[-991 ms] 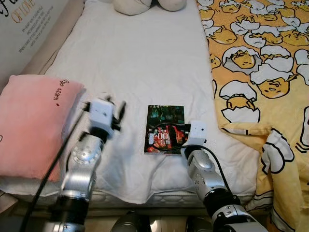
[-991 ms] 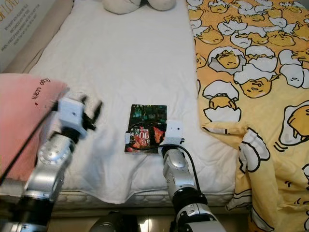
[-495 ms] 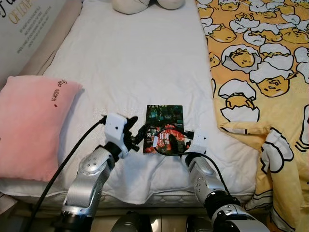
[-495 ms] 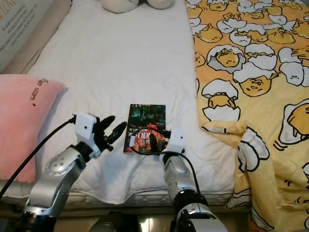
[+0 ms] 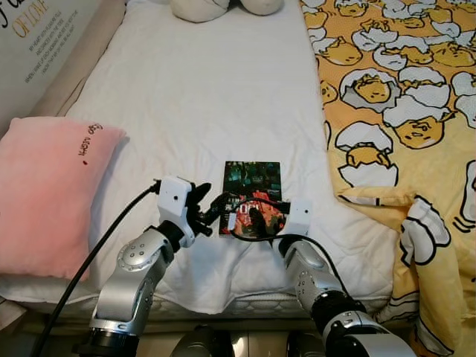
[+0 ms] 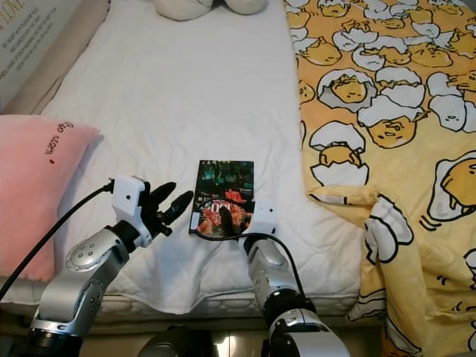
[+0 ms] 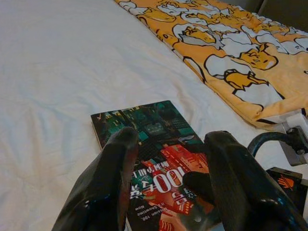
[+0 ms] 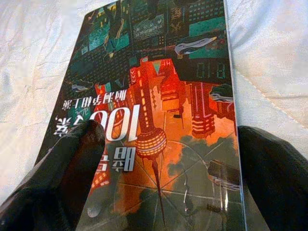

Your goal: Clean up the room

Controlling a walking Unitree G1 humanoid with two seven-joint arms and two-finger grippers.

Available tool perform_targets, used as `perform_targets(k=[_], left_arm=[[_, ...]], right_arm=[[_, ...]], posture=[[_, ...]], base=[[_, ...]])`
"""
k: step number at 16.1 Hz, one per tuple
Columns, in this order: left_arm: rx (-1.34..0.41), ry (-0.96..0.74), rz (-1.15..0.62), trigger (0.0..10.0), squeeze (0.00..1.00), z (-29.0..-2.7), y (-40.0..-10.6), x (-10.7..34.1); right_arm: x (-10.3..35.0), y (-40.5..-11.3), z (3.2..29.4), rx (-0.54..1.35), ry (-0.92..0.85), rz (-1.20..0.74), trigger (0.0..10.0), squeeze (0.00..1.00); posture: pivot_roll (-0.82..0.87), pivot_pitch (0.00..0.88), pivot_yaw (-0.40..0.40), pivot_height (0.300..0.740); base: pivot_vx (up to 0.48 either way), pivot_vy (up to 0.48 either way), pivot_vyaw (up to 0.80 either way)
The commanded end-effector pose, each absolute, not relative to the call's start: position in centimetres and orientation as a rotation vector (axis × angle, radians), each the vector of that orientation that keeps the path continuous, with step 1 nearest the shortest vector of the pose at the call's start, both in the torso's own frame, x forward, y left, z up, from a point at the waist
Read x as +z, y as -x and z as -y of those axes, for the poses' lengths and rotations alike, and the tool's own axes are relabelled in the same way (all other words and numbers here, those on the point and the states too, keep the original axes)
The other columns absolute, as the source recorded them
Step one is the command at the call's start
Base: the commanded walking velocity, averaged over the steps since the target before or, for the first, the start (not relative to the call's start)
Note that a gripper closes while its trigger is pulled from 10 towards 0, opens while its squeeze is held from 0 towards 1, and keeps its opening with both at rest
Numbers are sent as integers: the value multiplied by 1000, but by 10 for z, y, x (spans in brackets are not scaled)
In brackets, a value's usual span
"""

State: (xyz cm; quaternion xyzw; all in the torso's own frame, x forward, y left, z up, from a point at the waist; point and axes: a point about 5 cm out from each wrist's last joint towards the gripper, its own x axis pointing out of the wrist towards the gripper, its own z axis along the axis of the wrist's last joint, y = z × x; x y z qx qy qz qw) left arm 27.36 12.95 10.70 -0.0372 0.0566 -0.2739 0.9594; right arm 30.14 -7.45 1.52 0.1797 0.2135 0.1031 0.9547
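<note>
Book (image 5: 252,198) flat on white sheet (image 5: 208,104), near bed's front edge. Right gripper (image 8: 159,192) spread, fingers straddling book's near end. Left gripper (image 5: 210,210) spread, at book's left edge. Pink pillow (image 5: 44,193) left.

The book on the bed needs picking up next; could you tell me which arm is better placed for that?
Probably the right. Its tool is open astride the book's near end, one finger on the cover. The left tool, also open, sits at the book's left edge.

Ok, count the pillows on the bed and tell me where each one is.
2. A pink pillow lies at the bed's left edge; a pale printed pillow lies at the far left, cut off by the frame.
</note>
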Motion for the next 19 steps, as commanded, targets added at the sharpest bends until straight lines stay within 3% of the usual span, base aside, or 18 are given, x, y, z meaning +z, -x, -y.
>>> perform_targets(k=[1,6,7,12,19], left_arm=[[-563,82,-113,10000,0,-129,-273,110],[-565,77,-130,10000,0,-129,-274,109],[-568,70,-126,10000,0,-128,-276,110],[-678,47,-147,10000,0,-110,-268,106],[-621,56,-177,10000,0,-118,-275,102]], right_arm=[[15,-301,67,239,-356,-448,10000,0],[8,-297,59,268,-454,-546,10000,0],[9,-298,56,283,-470,-554,0,0],[19,-307,50,313,-532,-553,0,0],[20,-309,54,300,-593,-553,0,0]], posture=[[55,124,98,735],[54,127,100,735],[56,126,102,735],[52,122,100,735],[39,119,97,735]], base=[[0,0,0],[0,0,0],[0,0,0],[0,0,0],[0,0,0]])
